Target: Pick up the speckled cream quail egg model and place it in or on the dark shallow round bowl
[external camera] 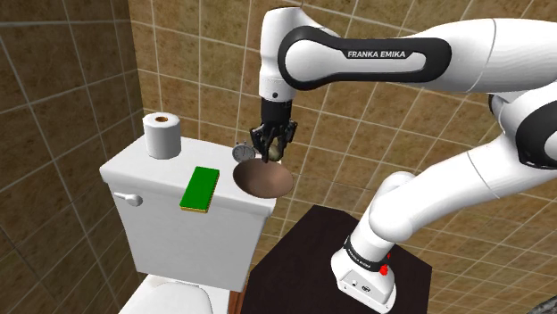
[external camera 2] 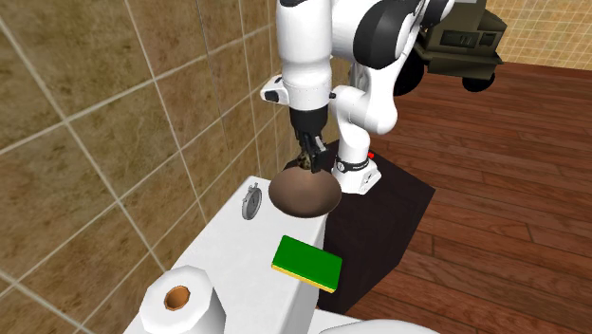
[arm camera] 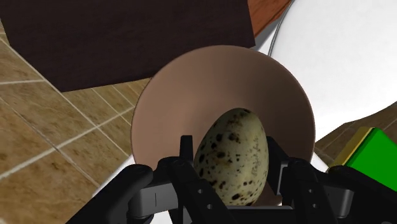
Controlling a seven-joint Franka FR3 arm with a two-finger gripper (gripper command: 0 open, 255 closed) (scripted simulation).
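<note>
Hand clamped round the speckled egg; brown bowl at its six o'clock on the cistern lid; egg held centred, so letting go should land it inside.

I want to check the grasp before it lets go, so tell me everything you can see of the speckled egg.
The cream-coloured egg with dark brown speckles is smooth, oval and whole. Its long axis runs along the fingers of the black pincer, which clasp it at its sides, and its narrower end seems to point away from the hand. It hangs over the brown shallow round bowl. Whether it touches the bowl cannot be told.
</note>
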